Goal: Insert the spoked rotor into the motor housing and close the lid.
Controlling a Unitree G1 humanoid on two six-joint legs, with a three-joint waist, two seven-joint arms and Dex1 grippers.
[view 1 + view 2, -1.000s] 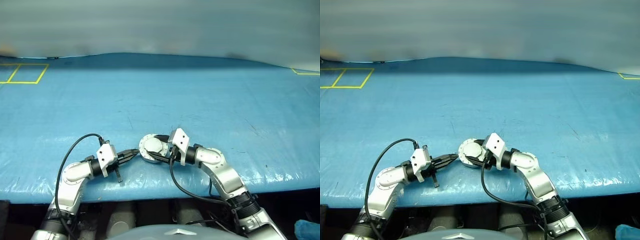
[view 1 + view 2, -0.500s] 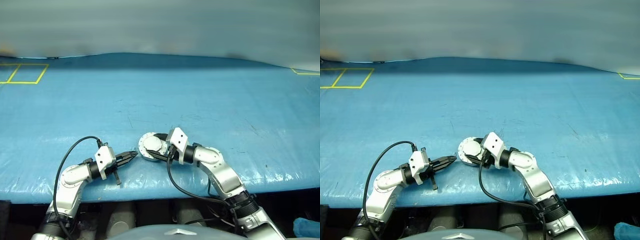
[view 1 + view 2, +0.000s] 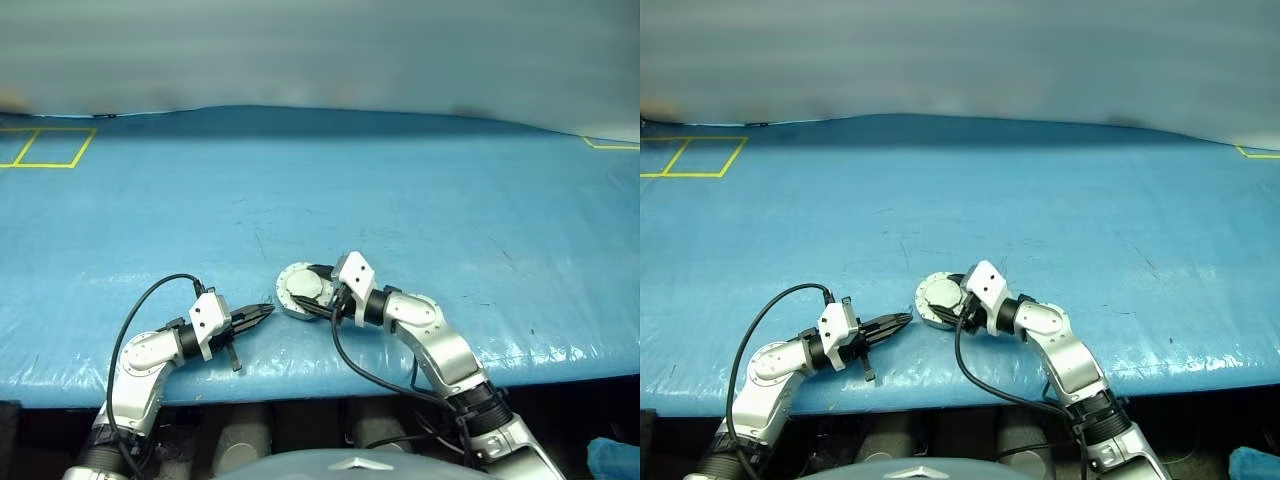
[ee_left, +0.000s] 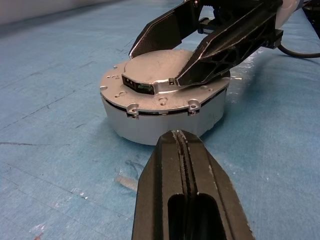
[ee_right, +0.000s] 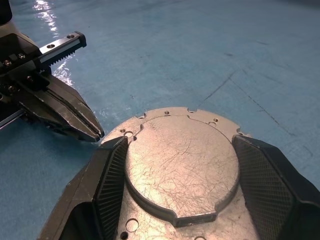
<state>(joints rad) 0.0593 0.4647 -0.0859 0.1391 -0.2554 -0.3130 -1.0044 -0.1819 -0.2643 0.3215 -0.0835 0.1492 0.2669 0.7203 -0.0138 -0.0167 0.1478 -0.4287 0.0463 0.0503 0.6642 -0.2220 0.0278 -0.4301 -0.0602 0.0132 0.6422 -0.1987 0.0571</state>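
Between the earlier frames and this one, little had shifted: the motor housing [image 3: 303,291] and the right gripper [image 3: 318,300] around it had edged slightly away from the left gripper [image 3: 262,313], which had itself drawn back slightly.

We saw the housing resting on the blue table cover [image 3: 420,200], its lid [image 5: 182,165] down and flush, plain grey face up. The spoked rotor was not visible; we judged it was already inside, under the lid. The right gripper's two black fingers [image 5: 111,180] stood wide, one on either side of the housing's rim, reaching in over the lid; whether they pressed the metal or merely bracketed it we could not tell. The left gripper's fingers [image 4: 186,200] were pressed together, holding nothing, the tip just beside the housing's side wall and pointing at it, apart from it by a small gap.

We judged the housing to be a stiff, fairly heavy lump of metal for its size, with a smooth wall that hard fingers could slip on. The safest hold seemed to be across the full width, fingers low on the side wall beneath the lid's flange, where the small screw tabs give an edge to catch. It looked sturdy, though the seam between lid and body could pop open if pried from one side.

We could read no brand, label or writing on the housing, grippers or cover.
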